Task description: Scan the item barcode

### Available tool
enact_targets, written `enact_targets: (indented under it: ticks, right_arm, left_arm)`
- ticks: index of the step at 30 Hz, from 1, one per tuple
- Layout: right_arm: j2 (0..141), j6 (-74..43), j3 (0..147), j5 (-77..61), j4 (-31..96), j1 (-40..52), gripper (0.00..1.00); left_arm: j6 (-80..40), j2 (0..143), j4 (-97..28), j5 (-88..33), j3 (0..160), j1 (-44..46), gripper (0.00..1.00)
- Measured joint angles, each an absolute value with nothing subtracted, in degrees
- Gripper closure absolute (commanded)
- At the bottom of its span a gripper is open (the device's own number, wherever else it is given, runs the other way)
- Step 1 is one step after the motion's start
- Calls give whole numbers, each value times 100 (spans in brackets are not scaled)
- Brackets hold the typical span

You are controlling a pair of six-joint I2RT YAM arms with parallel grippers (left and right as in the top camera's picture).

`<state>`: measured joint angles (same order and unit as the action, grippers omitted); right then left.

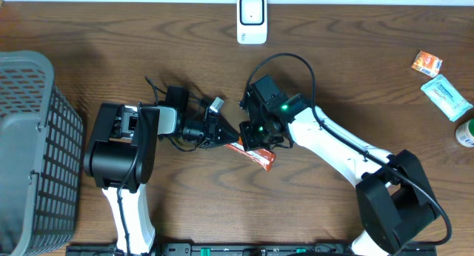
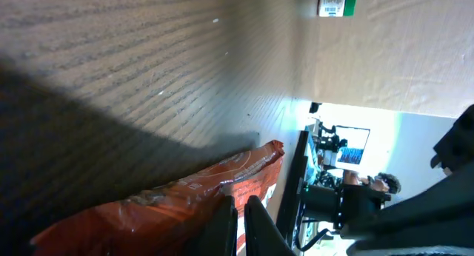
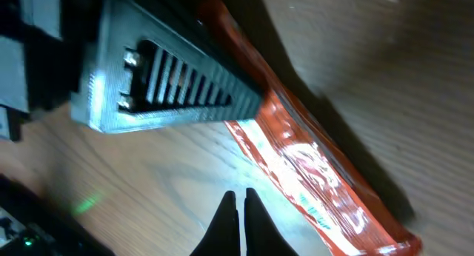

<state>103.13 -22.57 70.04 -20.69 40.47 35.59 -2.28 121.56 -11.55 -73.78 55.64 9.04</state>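
Packet: red, at table centre; one end pinched by left gripper, jaws narrow.
Right gripper: closed, empty, just beside packet.
Scanner: far edge, well apart.
Status: packet gripped; presenting barcode to scanner apparently remains.

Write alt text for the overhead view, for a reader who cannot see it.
At mid-table the left gripper grips one end of an orange packet, with the right gripper shut beside it. A white scanner sits at the far edge, and a grey basket stands at the left.
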Motion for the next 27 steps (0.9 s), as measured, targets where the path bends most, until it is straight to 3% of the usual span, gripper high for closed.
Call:
enact_targets:
  ticks: [27]
  right_arm:
    - [10781, -2410, 6672, -1079, 4768, 3559, 99]
  left_arm:
    - [-239, 12164, -1151, -7408, 5564, 895, 93]
